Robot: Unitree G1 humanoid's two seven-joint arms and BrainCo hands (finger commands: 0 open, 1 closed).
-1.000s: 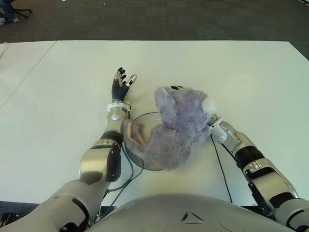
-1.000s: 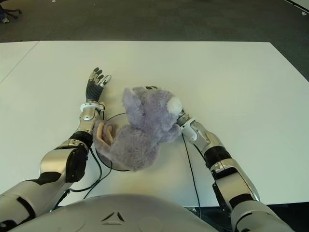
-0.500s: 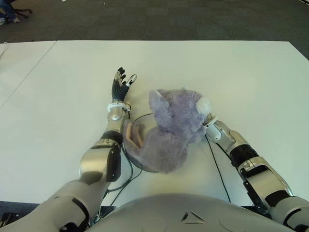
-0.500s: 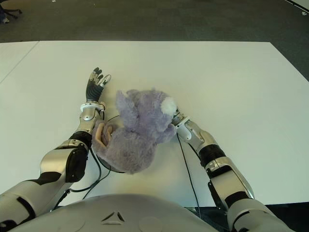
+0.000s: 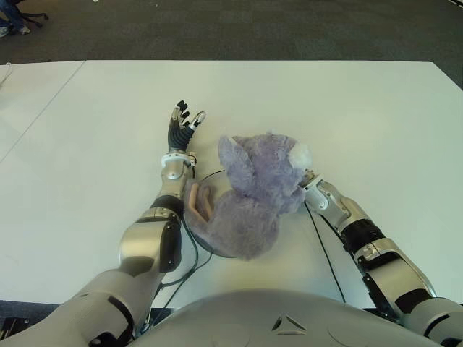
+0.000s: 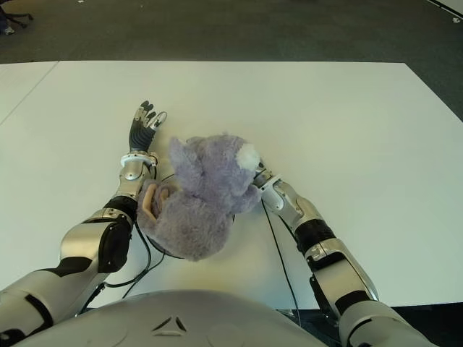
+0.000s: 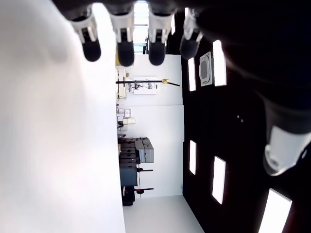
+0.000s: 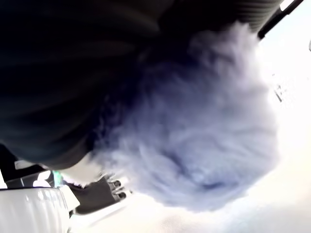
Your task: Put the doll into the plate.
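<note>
Right robot hand (image 5: 302, 179): buried in fluffy grey-purple plush doll (image 5: 249, 199) at tail end, apparently gripping it; fingers hidden by fur. Doll: lying over dark round plate (image 5: 211, 176), covering most of it, only far rim arc and near edge visible; pink-lined ears towards left forearm. Left robot hand (image 5: 181, 123): idle, fingers extended, holding nothing, beyond plate on white desk (image 5: 362, 116). Judged status: placement largely achieved. Outstanding: release doll, withdraw right robot hand, confirm body settled within rim.
</note>
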